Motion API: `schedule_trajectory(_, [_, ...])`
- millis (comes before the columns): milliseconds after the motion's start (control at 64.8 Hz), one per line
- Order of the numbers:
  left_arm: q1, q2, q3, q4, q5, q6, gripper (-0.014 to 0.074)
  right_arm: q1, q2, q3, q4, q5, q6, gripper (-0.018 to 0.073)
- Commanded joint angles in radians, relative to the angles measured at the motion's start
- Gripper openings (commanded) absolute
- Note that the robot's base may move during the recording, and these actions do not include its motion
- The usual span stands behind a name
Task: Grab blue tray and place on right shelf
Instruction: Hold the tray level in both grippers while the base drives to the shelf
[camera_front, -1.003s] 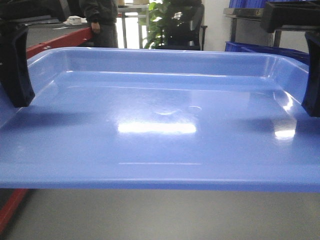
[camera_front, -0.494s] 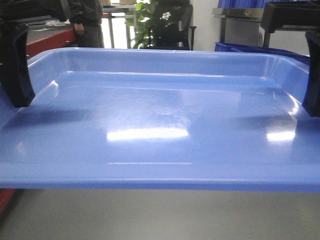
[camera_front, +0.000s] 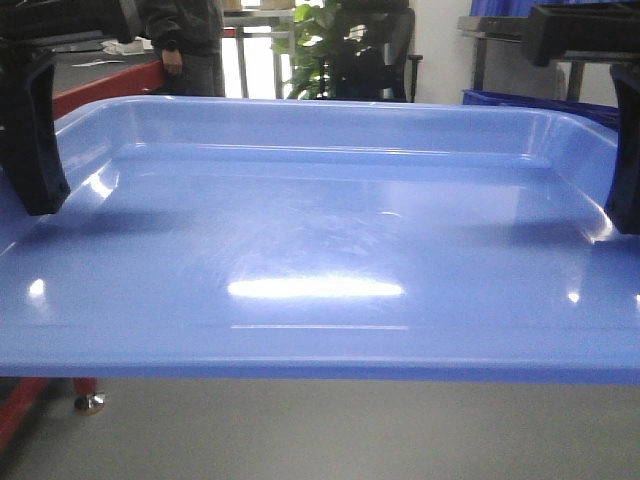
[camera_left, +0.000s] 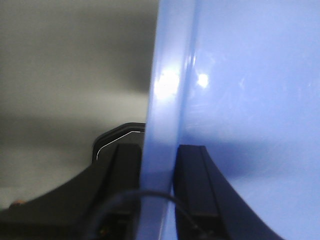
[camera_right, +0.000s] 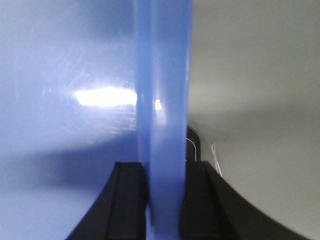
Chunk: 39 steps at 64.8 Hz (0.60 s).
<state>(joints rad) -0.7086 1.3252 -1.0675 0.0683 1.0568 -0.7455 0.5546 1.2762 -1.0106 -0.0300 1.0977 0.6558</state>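
Observation:
The blue tray (camera_front: 320, 230) fills the front view, held level above the grey floor, its glossy bottom empty. My left gripper (camera_front: 30, 195) is shut on its left rim and my right gripper (camera_front: 625, 215) on its right rim. In the left wrist view the rim (camera_left: 165, 100) runs between the black fingers (camera_left: 192, 180) of the left gripper (camera_left: 159, 155). In the right wrist view the right gripper (camera_right: 165, 170) pinches the rim (camera_right: 162, 75) the same way. The right shelf (camera_front: 495, 24) shows as a steel rail far back at the upper right.
A red-edged table (camera_front: 110, 80) stands at the left, its leg and caster (camera_front: 88, 402) showing under the tray. A person (camera_front: 185, 40), a plant (camera_front: 320, 50) and a chair (camera_front: 385, 50) stand behind. Darker blue bins (camera_front: 510, 98) sit below the steel rail.
The tray stays gripped at both rims. The background slid left, then back right, and the red table's caster came into view under the tray's left front.

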Motion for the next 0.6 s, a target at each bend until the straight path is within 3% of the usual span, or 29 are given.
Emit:
schedule_trajectory(0, [-0.010, -0.029, -0.033, -0.076, -0.081, -0.012, 0.0074, 0.005, -0.024, -0.033, 0.052, -0.068, 0.002, 0.0167])
schedule_trajectory(587, [-0.010, -0.029, -0.033, -0.076, -0.068, -0.012, 0.0074, 0.005, -0.024, -0.033, 0.052, -0.068, 0.002, 0.0167])
